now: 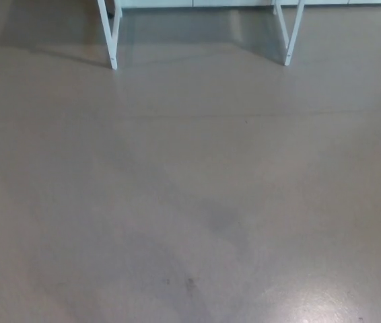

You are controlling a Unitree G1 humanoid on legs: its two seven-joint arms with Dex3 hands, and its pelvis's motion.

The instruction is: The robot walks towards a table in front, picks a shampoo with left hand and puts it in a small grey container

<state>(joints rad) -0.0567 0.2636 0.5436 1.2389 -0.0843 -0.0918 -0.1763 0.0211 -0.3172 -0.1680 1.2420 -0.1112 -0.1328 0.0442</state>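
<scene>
Smooth grey-brown floor (190,202), white table (197,3) at top edge, two leg frames (112,40) standing on the floor, robot's hands out of frame, finger state cannot be told

Neither the left hand nor the right hand shows.

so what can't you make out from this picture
Head view:
- table: only its white legs show; the top is cut off by the upper edge.
- shampoo and grey container: not in the picture.
- left hand, right hand: outside the frame.
</scene>
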